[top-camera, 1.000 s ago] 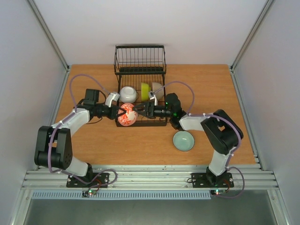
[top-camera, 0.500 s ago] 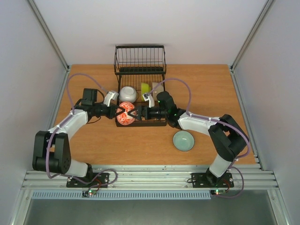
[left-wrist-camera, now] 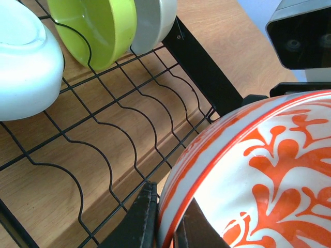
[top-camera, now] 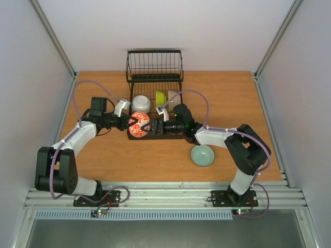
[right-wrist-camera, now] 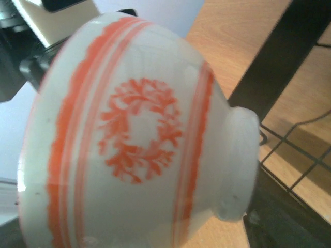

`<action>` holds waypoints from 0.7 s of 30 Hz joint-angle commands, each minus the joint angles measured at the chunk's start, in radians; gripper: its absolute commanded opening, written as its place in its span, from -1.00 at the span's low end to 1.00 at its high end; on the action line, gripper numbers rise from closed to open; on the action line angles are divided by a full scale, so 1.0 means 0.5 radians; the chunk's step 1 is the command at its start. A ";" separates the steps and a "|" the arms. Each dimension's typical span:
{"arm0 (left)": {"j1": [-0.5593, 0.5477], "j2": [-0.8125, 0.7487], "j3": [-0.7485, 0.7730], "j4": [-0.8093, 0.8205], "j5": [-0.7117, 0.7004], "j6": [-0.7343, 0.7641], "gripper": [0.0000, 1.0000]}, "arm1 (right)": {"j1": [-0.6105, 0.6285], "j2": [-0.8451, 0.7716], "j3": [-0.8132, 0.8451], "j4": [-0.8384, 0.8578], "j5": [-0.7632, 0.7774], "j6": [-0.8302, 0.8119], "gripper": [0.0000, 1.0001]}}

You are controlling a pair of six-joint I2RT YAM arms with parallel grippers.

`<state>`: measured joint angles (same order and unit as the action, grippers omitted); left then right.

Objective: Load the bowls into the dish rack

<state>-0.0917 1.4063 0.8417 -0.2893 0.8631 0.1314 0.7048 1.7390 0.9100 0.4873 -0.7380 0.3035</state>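
Note:
The red-patterned white bowl (top-camera: 138, 125) hangs tipped on its side over the front left of the black wire dish rack (top-camera: 154, 77). My left gripper (top-camera: 130, 124) is shut on its rim, one finger inside and one outside (left-wrist-camera: 168, 199). My right gripper (top-camera: 151, 127) reaches in from the right with its jaws wide by the bowl's foot (right-wrist-camera: 238, 160); its fingers are dark blurs at the lower corners of the right wrist view. A white bowl (top-camera: 141, 104), a yellow-green bowl (top-camera: 161, 97) and a cream bowl (top-camera: 173, 96) stand in the rack. A pale teal bowl (top-camera: 202, 155) sits upright on the table.
The rack's taller basket section (top-camera: 154, 57) stands at the far end. Curved prongs (left-wrist-camera: 103, 150) run below the held bowl, with bare wood under them. The teal bowl lies beside my right forearm. Grey walls close in the table on both sides.
My right gripper has slid left until it meets the foot side of the red-patterned bowl. The left gripper has kept its hold, barely shifting.

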 commanded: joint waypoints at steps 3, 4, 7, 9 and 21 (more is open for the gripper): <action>0.002 -0.044 0.015 0.098 0.080 0.010 -0.99 | 0.013 0.005 -0.042 0.287 -0.062 0.096 0.22; 0.002 -0.040 0.016 0.097 0.083 0.009 -0.99 | 0.014 0.002 -0.047 0.303 -0.061 0.103 -0.05; 0.003 -0.033 0.016 0.097 0.079 0.010 -0.99 | 0.013 -0.002 -0.055 0.318 -0.050 0.112 -0.64; 0.005 -0.030 0.019 0.098 0.073 0.013 -0.99 | 0.017 -0.002 -0.064 0.340 -0.061 0.120 -0.94; 0.009 -0.012 0.025 0.101 0.074 0.009 -0.99 | 0.017 -0.045 -0.107 0.348 -0.018 0.085 -0.13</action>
<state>-0.0666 1.4094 0.8394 -0.2584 0.7753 0.1455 0.7174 1.7416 0.8608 0.6003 -0.8066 0.3668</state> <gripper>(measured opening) 0.081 0.160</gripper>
